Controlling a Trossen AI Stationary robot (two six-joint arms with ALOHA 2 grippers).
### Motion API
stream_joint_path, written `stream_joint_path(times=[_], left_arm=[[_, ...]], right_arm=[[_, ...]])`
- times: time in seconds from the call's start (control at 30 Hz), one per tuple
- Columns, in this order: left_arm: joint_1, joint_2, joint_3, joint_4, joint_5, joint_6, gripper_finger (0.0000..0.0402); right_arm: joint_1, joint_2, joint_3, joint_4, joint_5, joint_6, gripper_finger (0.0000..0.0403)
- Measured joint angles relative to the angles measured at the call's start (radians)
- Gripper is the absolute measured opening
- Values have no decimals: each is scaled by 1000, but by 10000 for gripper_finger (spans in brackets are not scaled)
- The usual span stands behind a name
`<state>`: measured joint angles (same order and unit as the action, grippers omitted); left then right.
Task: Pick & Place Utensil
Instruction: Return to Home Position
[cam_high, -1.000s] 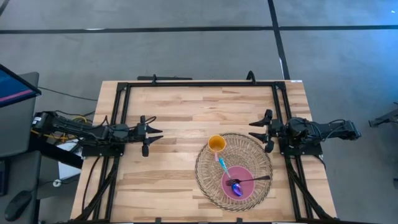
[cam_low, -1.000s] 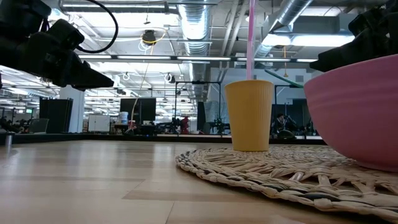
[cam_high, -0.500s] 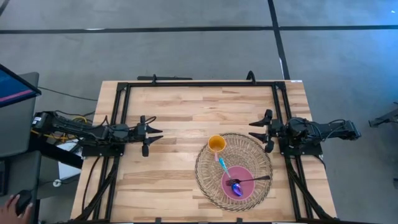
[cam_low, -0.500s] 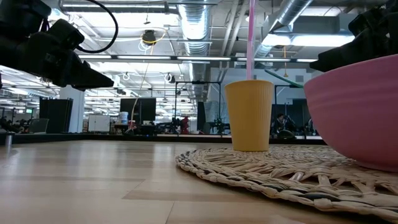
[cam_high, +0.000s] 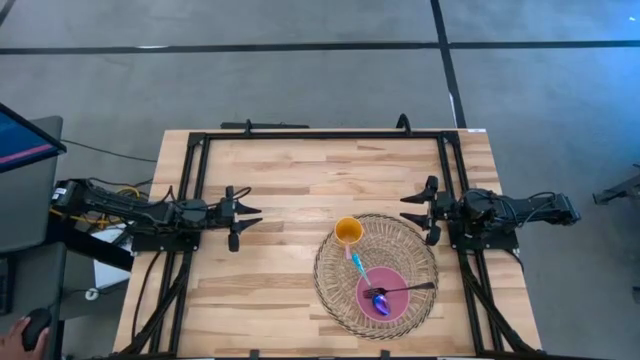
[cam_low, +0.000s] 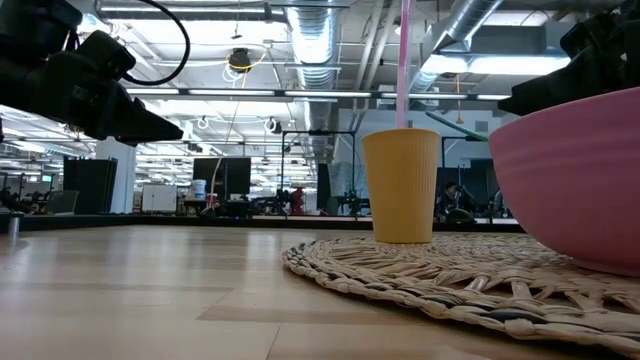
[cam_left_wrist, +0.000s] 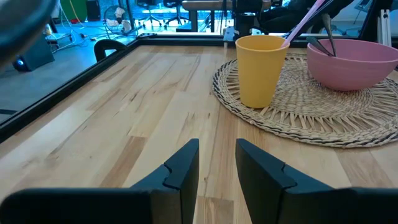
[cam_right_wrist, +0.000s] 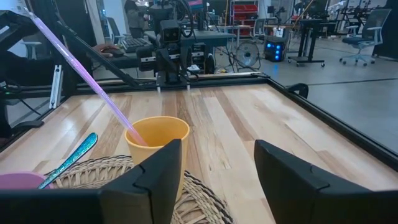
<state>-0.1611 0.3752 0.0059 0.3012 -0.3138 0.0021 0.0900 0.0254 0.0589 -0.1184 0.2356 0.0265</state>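
Here, the left end effector hangs over the left side of the worktop, well apart from the things. Its two fingers stand a narrow gap apart with nothing between them. Further right, the round brown mat lies flat on the wood. The yellow cup stands upright on the mat's far-left part as the high view shows it. The pink straw sits in the cup and leans at a slant over its rim. Next comes the pink bowl, on the mat's near part. The blue spoon has its scoop in the bowl, and its handle lies over the rim, pointing toward the cup. The right end effector hangs by the mat's right edge, its fingers spread wider and empty.
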Motion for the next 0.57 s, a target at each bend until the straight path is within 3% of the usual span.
stream_joint_path(times=[0.57], left_arm=[[0,0,0,6,0,0,106]], right_arm=[[0,0,0,0,0,0,196]])
